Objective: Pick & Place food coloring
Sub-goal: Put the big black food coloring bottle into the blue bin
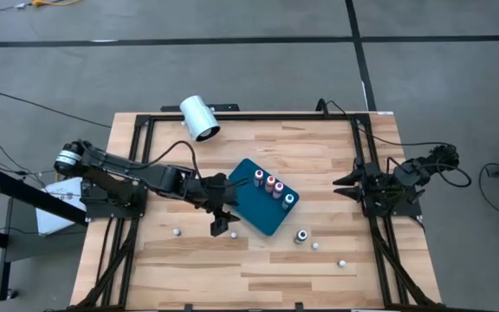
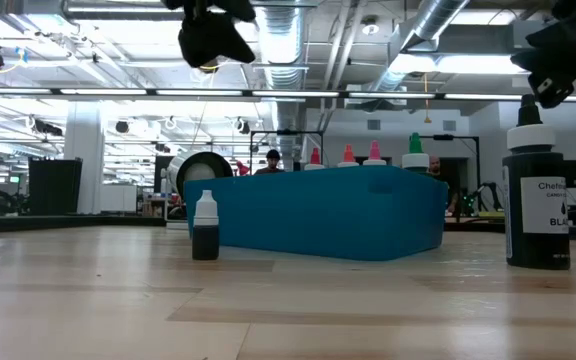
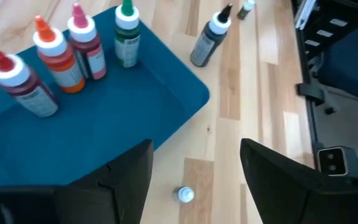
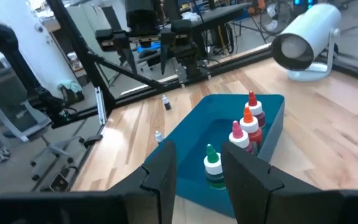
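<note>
Teal tray (image 1: 254,212) already held four food coloring bottles (image 1: 273,187).
Four stood in a row along its far right side; on the counter (image 1: 319,147) I counted five loose ones, so roughly half the job looked done. Left hand (image 1: 221,227) hovered released over the bottle (image 1: 231,234) near the tray's left corner. Right hand (image 1: 345,184) waited at the right edge, part closed, grasping nothing.

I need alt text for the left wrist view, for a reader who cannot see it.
Four small food coloring bottles stand in a row inside a teal tray on a wooden table. A dark-bodied bottle stands on the table beside the tray. The left gripper hovers open above a small white cap.
</note>
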Controlling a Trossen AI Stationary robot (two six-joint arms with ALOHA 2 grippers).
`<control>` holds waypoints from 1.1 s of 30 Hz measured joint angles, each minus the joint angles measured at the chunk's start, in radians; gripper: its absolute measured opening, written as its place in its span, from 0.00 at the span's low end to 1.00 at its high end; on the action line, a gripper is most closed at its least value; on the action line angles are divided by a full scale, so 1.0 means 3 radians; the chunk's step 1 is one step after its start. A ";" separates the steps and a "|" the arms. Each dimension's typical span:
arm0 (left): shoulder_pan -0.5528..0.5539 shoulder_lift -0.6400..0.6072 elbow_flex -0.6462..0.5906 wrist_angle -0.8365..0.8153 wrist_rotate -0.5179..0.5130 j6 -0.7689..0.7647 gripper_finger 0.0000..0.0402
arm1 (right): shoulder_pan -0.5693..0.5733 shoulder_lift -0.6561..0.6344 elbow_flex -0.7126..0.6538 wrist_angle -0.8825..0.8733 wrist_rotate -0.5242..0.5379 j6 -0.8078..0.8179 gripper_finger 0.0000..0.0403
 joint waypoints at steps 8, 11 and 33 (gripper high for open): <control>0.0004 -0.0612 -0.0802 0.0718 -0.0013 -0.0219 0.58 | -0.0057 0.0000 -0.0001 0.0115 0.0004 0.0022 0.28; -0.0008 -0.0925 -0.1117 0.0889 -0.0039 -0.0296 0.58 | -0.0092 0.0004 -0.0003 0.0326 0.0006 0.0020 0.28; -0.0045 -0.2763 -0.2400 0.1032 -0.0343 -0.0351 0.58 | -0.0114 0.0005 -0.0003 0.1226 0.0008 -0.0009 0.28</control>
